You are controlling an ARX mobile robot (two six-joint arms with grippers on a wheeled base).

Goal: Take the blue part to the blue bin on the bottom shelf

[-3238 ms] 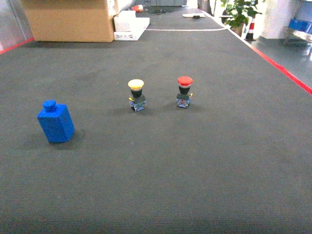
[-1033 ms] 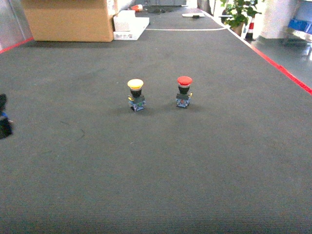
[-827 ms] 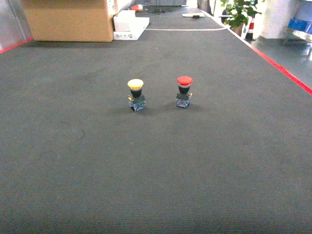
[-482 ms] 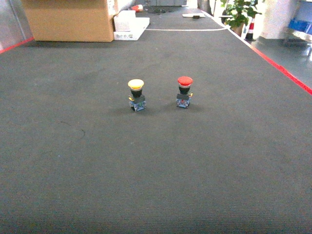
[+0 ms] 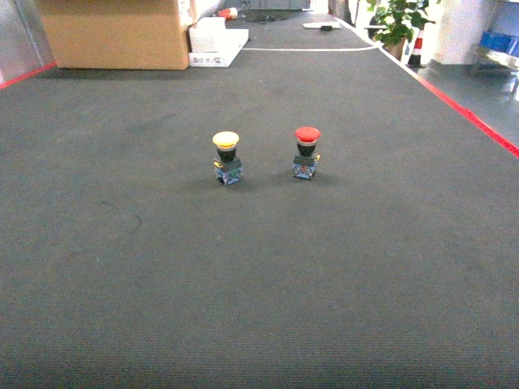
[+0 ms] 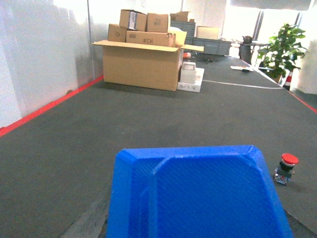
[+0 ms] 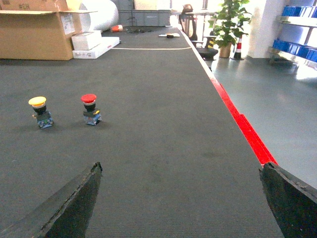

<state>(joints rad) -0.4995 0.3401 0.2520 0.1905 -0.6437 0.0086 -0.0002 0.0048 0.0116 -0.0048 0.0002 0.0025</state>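
Note:
The blue part (image 6: 198, 198) fills the bottom of the left wrist view, right at the camera and raised off the dark floor. It hides my left gripper's fingers, which hold it. It does not appear in the head view, and neither gripper does. In the right wrist view my right gripper (image 7: 181, 171) is open, its two dark fingers (image 7: 74, 203) wide apart above bare floor with nothing between them. Blue bins on a rack's shelves are in view at the far right.
A yellow-capped push-button (image 5: 227, 158) and a red-capped push-button (image 5: 306, 151) stand mid-floor. Cardboard boxes (image 5: 113, 32) and white boxes (image 5: 217, 42) sit at the back left. A red floor line (image 5: 470, 117) runs along the right. Far right are a plant (image 7: 229, 22) and a rack with blue bins (image 7: 297, 47).
The blue part stood on the floor at the left 3.2 s ago and is gone from there. A dark gripper at the left edge earlier has left the head view.

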